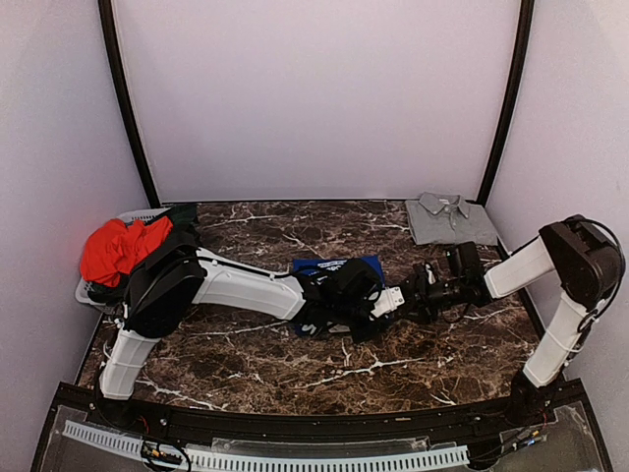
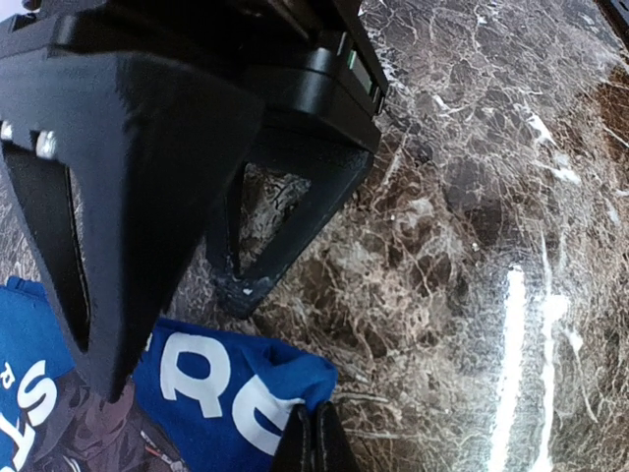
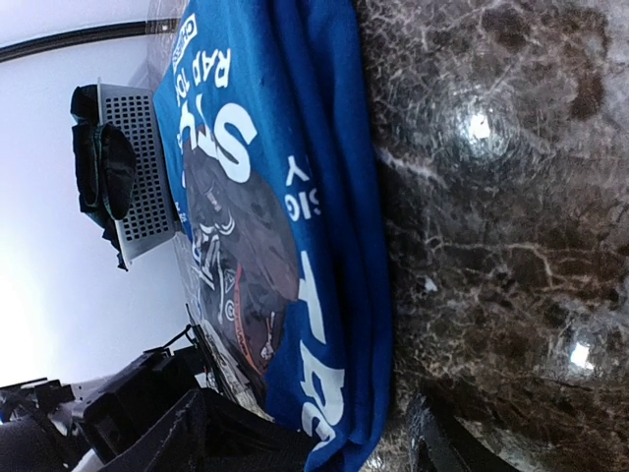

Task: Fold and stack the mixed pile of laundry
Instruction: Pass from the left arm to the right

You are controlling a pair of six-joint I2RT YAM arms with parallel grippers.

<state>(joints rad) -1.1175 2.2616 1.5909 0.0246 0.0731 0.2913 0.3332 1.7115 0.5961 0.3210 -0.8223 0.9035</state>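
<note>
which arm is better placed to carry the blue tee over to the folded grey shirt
Likely right: the right gripper stands open astride the blue tee's edge, and the grey shirt lies on its side. The left gripper is shut at the tee's corner.

Robotics lab test cell. Left arm (image 1: pixel 241 287) and right arm (image 1: pixel 550 344) bolted at near edge of marble-patterned worktop (image 1: pixel 295 369). Plain pale walls (image 1: pixel 314 88) enclose back and both sides; black poles (image 1: pixel 128 108) at back corners. Slotted white cable duct (image 1: pixel 265 455) and exposed wiring (image 1: pixel 162 454) along front. Blue T-shirt (image 1: pixel 334 267) and grey shirt (image 1: pixel 450 221) lie on worktop.
</note>
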